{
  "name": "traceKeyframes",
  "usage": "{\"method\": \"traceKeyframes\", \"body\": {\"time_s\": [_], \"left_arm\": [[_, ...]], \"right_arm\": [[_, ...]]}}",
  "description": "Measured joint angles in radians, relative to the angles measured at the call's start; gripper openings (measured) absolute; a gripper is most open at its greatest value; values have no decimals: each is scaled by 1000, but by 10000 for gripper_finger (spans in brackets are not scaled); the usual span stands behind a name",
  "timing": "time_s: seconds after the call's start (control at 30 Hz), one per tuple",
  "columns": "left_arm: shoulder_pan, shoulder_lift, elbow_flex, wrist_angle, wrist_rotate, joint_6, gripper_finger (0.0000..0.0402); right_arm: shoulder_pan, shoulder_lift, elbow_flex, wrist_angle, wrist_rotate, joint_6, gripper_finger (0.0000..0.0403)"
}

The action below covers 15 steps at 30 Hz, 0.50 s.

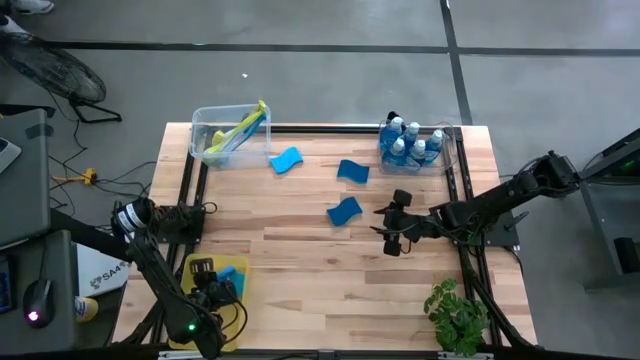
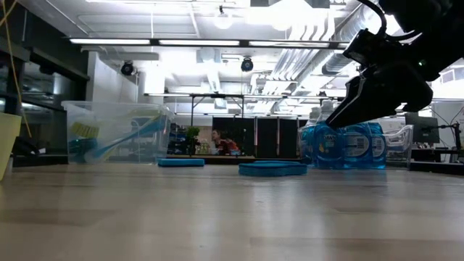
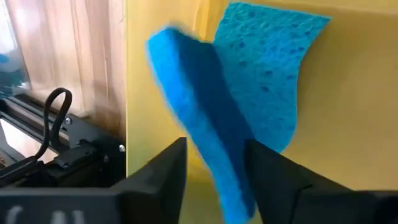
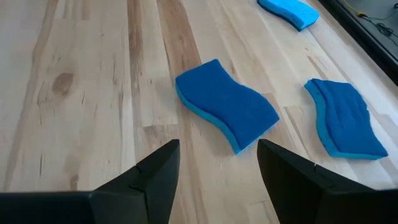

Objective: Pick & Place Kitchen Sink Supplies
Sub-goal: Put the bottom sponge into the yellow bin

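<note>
- my right gripper [image 4: 217, 174] hangs low above the table [image 1: 300, 280], jaws apart and empty.
- nearest blue sponge [image 4: 227, 109] lies just ahead of my fingertips [image 4: 165, 158], flat, its long axis slanted across my jaw line; i judge a wrist turn is needed.
- two more sponges [image 4: 345, 118] lie farther.
- my left gripper [image 3: 214, 180], over the yellow tray [image 3: 360, 93], has jaws partly apart around a tilted sponge [image 3: 199, 124].

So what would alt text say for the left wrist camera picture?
A blue sponge stands on edge between the left gripper's parted dark fingers, over a yellow tray. A second blue sponge lies flat on the tray behind it, with the wooden table edge alongside.
</note>
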Motion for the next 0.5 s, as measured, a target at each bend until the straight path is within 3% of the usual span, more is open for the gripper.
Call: {"method": "traceKeyframes", "body": {"time_s": [0.23, 0.5], "left_arm": [[0, -3, 0, 7, 45, -30, 216], [2, -8, 100, -23, -14, -100, 225]], "right_arm": [[0, 0, 0, 0, -3, 0, 209], [0, 0, 0, 0, 2, -1, 209]]}}
